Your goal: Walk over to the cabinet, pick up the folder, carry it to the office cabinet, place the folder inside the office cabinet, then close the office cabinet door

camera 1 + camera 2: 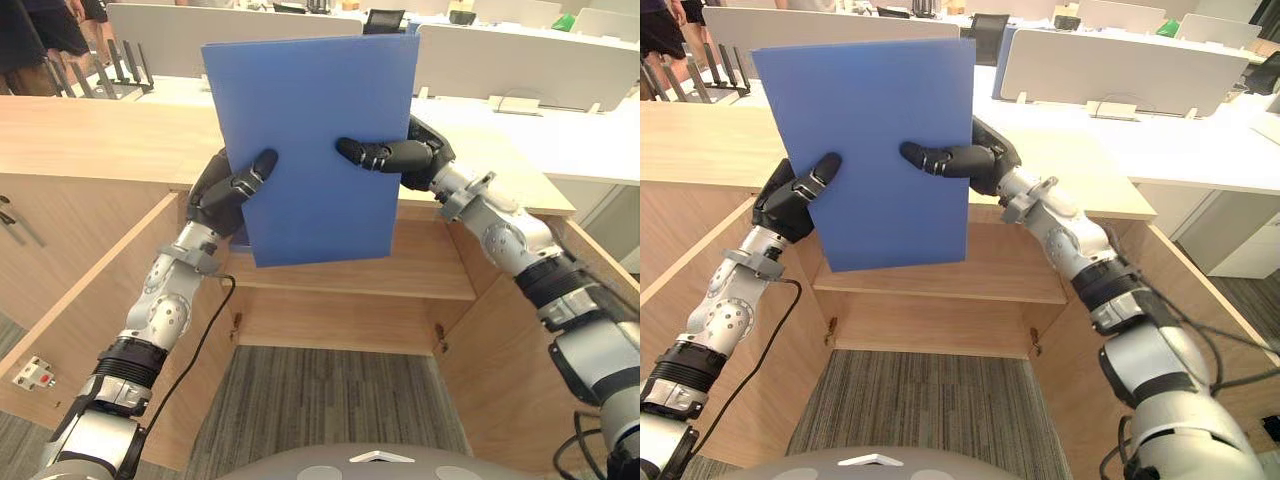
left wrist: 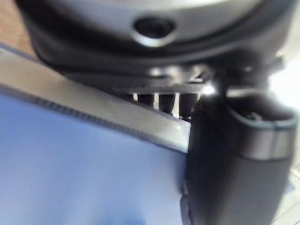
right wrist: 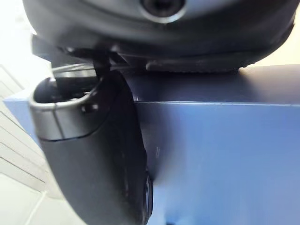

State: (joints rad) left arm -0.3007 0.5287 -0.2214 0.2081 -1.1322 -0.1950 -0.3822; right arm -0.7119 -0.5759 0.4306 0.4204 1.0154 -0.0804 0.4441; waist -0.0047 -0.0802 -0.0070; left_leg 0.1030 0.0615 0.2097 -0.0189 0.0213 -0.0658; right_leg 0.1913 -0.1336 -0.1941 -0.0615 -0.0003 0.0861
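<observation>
Above the open office cabinet (image 1: 340, 322), I am holding the folder (image 1: 310, 130) upright, fingers of left hand (image 1: 225, 190) and right hand (image 1: 405, 155) pinching its sides, ready to slide in.

The blue folder (image 1: 315, 150) hides the fingers of the left robot hand (image 1: 225, 190) and right robot hand (image 1: 410, 155). Beyond the tabletop's far left corner, a person (image 1: 40, 35) is cut off.
</observation>
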